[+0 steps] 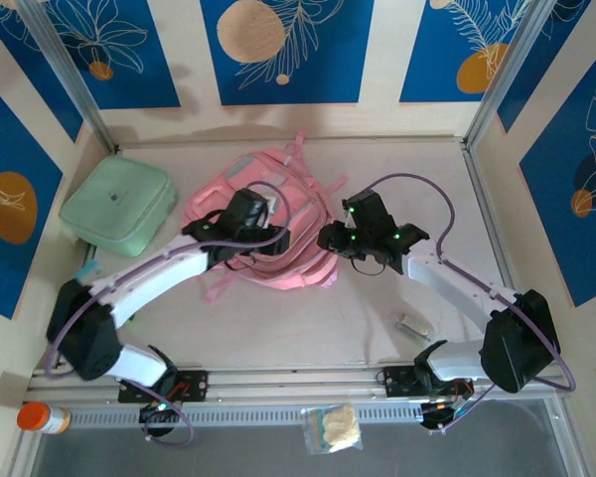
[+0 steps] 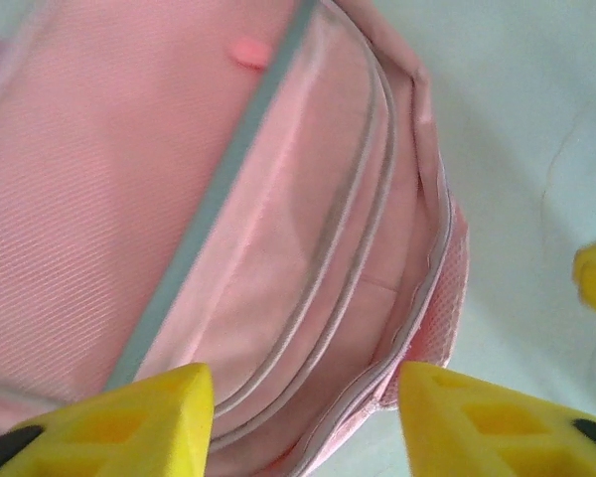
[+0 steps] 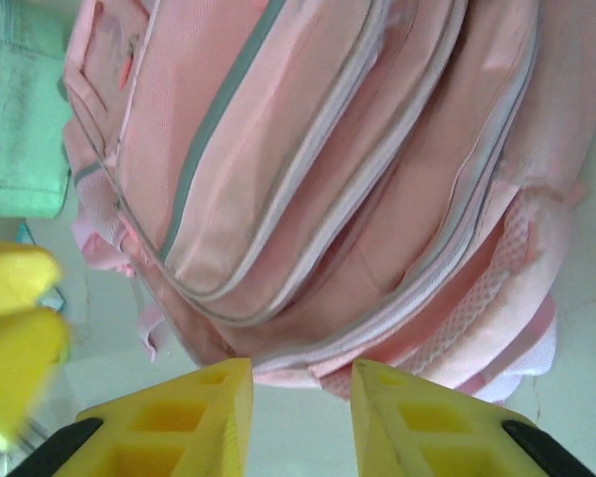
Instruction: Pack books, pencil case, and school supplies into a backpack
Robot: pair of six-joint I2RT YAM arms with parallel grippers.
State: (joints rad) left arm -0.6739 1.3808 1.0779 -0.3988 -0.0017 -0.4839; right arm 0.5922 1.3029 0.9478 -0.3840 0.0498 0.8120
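Observation:
The pink backpack [image 1: 278, 260] lies flat in the middle of the table, its grey-edged zip lines running across it [image 2: 278, 229] [image 3: 328, 179]. My left gripper [image 1: 250, 213] hovers over its middle. The yellow fingers stand well apart [image 2: 306, 383] with nothing between them, only pink fabric and zip seams below. My right gripper [image 1: 334, 238] sits at the backpack's right edge. It is open [image 3: 300, 373] with a narrower gap, and the bag's rim lies just beyond its tips with bare table under them. The books are out of view.
A mint green square pouch [image 1: 117, 204] [image 3: 20, 109] lies left of the backpack. A small pale item [image 1: 413, 325] rests on the table near the right arm. An orange-capped bottle [image 1: 40, 417] and a clear bag [image 1: 333, 429] sit off the front edge.

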